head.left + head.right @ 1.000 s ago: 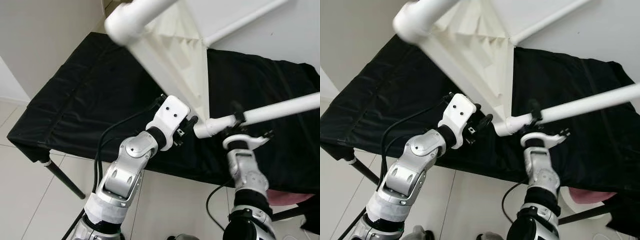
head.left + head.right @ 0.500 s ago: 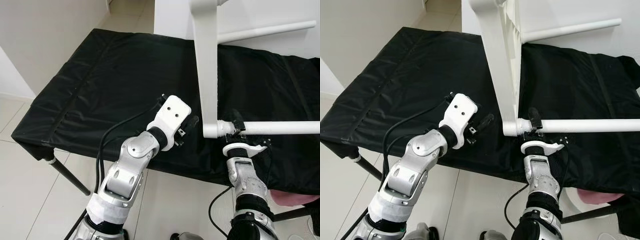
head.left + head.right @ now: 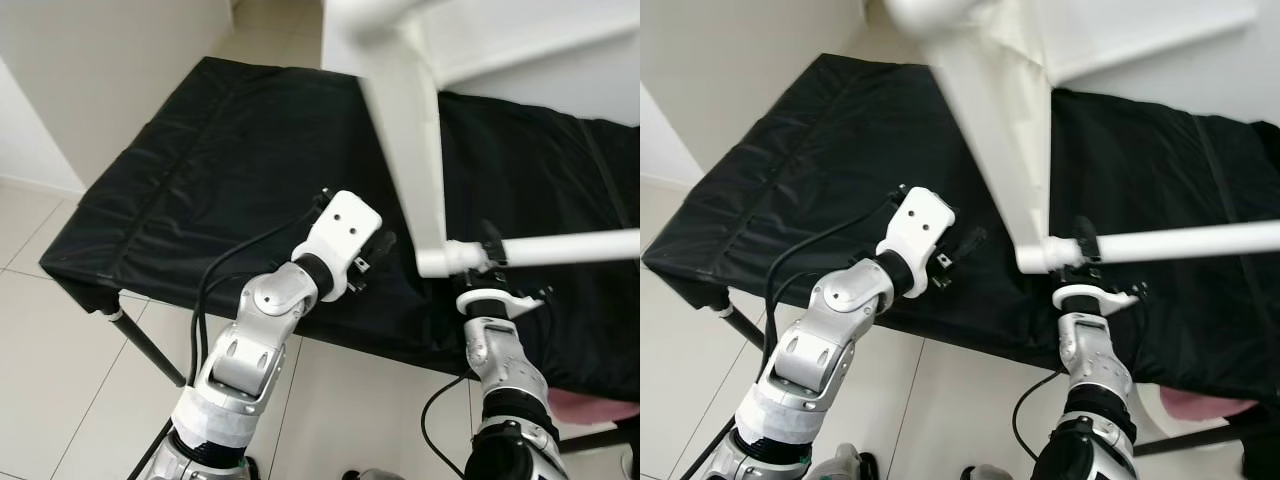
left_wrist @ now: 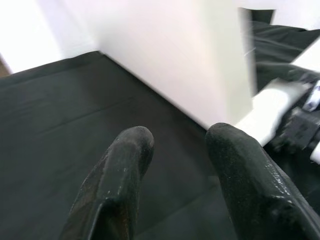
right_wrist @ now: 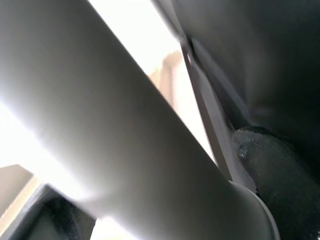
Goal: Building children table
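Black cloth-covered workbench (image 3: 200,180) on pale tiled floor. White plastic children's table (image 3: 405,120), tipped on edge above the bench. Right gripper (image 3: 487,262) clamped on its white round leg (image 3: 570,247); left gripper (image 4: 175,165) empty, fingers parted, beside it. Advice: keep the clamp firm, rotate slowly, steady the tabletop with the left.

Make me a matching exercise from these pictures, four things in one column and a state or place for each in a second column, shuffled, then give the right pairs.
Things:
1. left end effector
2. right end effector
3. white children's table
4. black cloth

States or places:
A. spread over the work table, beneath everything else
B. open, holding nothing, hovering above the cloth
C. tipped up on its edge, one leg sticking out to the robot's right
D. shut on a round white leg, close to where it joins the top

Pairs: 1-B, 2-D, 3-C, 4-A
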Robot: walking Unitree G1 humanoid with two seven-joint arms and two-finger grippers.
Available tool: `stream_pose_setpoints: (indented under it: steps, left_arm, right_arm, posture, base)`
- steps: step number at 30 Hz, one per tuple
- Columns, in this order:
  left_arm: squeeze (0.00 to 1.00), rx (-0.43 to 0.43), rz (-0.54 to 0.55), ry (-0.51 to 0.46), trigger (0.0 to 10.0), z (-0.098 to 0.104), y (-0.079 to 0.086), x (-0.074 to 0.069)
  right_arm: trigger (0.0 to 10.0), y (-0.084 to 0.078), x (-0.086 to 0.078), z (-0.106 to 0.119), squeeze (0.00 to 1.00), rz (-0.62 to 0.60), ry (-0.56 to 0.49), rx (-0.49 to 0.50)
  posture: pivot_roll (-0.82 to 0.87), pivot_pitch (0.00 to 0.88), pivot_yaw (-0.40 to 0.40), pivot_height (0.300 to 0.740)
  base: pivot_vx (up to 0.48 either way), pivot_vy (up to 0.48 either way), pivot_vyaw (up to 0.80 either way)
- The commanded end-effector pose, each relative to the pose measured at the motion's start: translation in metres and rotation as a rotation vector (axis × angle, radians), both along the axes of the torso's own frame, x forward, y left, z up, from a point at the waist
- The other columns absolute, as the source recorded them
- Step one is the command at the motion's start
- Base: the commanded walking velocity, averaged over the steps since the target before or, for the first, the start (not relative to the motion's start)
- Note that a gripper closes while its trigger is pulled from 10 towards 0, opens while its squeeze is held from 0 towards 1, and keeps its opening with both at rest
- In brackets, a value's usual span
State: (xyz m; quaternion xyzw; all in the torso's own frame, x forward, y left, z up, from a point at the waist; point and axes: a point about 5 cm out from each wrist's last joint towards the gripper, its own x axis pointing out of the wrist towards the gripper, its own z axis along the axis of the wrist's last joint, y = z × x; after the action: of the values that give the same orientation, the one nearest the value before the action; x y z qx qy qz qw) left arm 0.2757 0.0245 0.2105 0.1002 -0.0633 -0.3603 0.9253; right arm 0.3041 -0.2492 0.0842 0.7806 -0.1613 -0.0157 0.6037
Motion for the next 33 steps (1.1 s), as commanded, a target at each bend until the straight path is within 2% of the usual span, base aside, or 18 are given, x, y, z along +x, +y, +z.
stream_pose_setpoints:
  steps: [1,3,5,9,11,15,18,21,27,28,31,33]
  left_arm:
    - [0.00,0.011,0.089,0.007,10.0,-0.005,0.006,0.003]
    - [0.00,0.011,0.089,0.007,10.0,-0.005,0.006,0.003]
    - [0.00,0.034,0.094,0.007,10.0,-0.006,0.013,0.004]
    - [0.00,0.050,0.089,0.005,10.0,-0.005,0.016,0.005]
    - [0.00,0.060,0.080,0.003,10.0,-0.005,0.015,0.005]
    - [0.00,0.065,0.079,0.003,10.0,-0.005,0.015,0.005]
    - [0.00,0.056,0.072,0.004,10.0,-0.004,0.013,0.005]
    - [0.00,0.039,0.060,0.020,10.0,-0.002,0.012,0.006]
    - [0.00,0.046,0.053,0.015,10.0,0.000,0.010,0.010]
    - [0.00,0.050,0.049,0.011,10.0,0.000,0.010,0.010]
    - [0.00,0.054,0.045,0.007,10.0,0.001,0.009,0.011]
    - [0.00,0.056,0.043,0.009,10.0,0.000,0.009,0.011]
  right_arm:
    - [10.0,-0.002,-0.028,-0.044,0.00,-0.084,0.115,0.187]
    - [10.0,-0.002,-0.028,-0.044,0.00,-0.084,0.115,0.187]
    - [10.0,-0.003,-0.027,-0.036,0.00,-0.108,0.005,0.245]
    - [10.0,0.005,-0.023,-0.032,0.00,-0.072,-0.021,0.197]
    - [10.0,0.017,-0.017,-0.026,0.00,-0.008,-0.035,0.112]
    - [10.0,0.022,-0.016,-0.020,0.00,0.013,-0.072,0.087]
    - [10.0,0.020,-0.021,-0.019,0.00,0.015,-0.081,0.069]
    - [10.0,0.019,-0.028,-0.012,0.00,0.032,-0.125,0.002]
    - [10.0,0.019,-0.040,-0.010,0.00,0.040,-0.148,-0.016]
    - [10.0,0.018,-0.044,-0.012,1.00,0.033,-0.135,-0.031]
    - [10.0,0.017,-0.049,-0.015,1.00,0.024,-0.120,-0.050]
    - [10.0,0.007,-0.059,-0.027,1.00,-0.020,-0.064,-0.028]
  posture:
    - [-0.04,0.114,0.071,0.740]
    - [-0.04,0.114,0.071,0.740]
    - [-0.04,0.108,0.107,0.740]
    - [-0.03,0.106,0.112,0.740]
    - [-0.02,0.109,0.111,0.740]
    - [-0.02,0.110,0.109,0.740]
    - [-0.02,0.117,0.102,0.740]
    - [-0.02,0.126,0.097,0.740]
    - [-0.03,0.135,0.104,0.740]
    - [-0.03,0.135,0.104,0.740]
    - [-0.04,0.137,0.108,0.740]
    - [-0.04,0.140,0.114,0.740]
  base:
    - [0.000,0.000,0.00]
    - [0.000,0.000,0.00]
    - [0.000,0.000,0.00]
    - [0.000,0.000,0.00]
    - [0.000,0.000,0.00]
    - [0.000,0.000,0.00]
    - [0.000,0.000,0.00]
    - [0.000,0.000,0.00]
    - [0.000,0.000,0.00]
    - [0.000,0.000,0.00]
    - [0.000,0.000,0.00]
    - [0.000,0.000,0.00]
